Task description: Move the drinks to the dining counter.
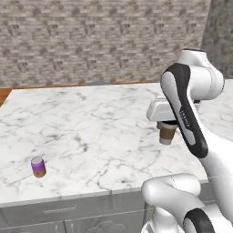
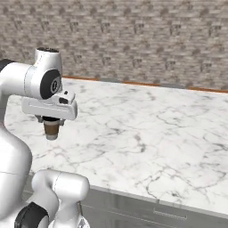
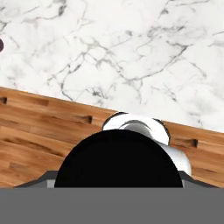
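A brown cup (image 1: 167,134) with a black lid (image 3: 118,159) hangs under my hand, a little above the dining counter (image 1: 100,123) near its front right part. My gripper (image 1: 166,125) is shut on the cup's top; the right base view shows the same hold, gripper (image 2: 50,120) over cup (image 2: 51,129). The fingertips show on both sides of the lid in the hand view. The purple-to-orange can (image 1: 38,167) stands upright on the counter's front left, well apart from the cup.
A brick wall (image 1: 91,41) runs behind the counter. Grey drawer fronts (image 1: 54,214) sit below its front edge. In the hand view, wooden floor (image 3: 39,127) lies beside the marble edge. White marble top (image 2: 156,129) stretches to the right.
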Tool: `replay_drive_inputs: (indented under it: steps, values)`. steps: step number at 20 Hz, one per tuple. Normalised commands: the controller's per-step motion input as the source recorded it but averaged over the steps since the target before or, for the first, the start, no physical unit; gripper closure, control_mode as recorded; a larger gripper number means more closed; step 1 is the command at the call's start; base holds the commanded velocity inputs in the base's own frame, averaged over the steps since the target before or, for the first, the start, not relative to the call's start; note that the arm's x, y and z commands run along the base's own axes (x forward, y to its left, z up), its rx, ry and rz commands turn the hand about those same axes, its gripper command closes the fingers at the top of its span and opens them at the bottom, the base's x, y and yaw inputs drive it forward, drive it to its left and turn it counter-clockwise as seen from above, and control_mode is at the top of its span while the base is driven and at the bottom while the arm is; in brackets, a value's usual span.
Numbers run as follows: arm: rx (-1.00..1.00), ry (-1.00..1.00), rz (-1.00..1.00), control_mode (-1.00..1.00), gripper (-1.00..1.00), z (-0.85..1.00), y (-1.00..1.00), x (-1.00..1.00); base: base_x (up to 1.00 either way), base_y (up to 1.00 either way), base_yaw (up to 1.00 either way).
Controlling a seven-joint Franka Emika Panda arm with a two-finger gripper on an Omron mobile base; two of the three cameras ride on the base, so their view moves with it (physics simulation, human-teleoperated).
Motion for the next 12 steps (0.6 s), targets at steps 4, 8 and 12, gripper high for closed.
replay_drive_inputs:
  steps: [4, 8, 12]
  values:
    - [0.00, 0.00, 0.04, -1.00, 1.00, -0.17, 0.04, 0.17, 0.00, 0.00, 0.00]
    - [0.00, 0.00, 0.05, -1.00, 1.00, -0.29, 0.13, 0.29, 0.00, 0.00, 0.00]
    - [0.00, 0.00, 0.07, -1.00, 1.00, -0.42, 0.14, 0.38, 0.00, 0.00, 0.00]
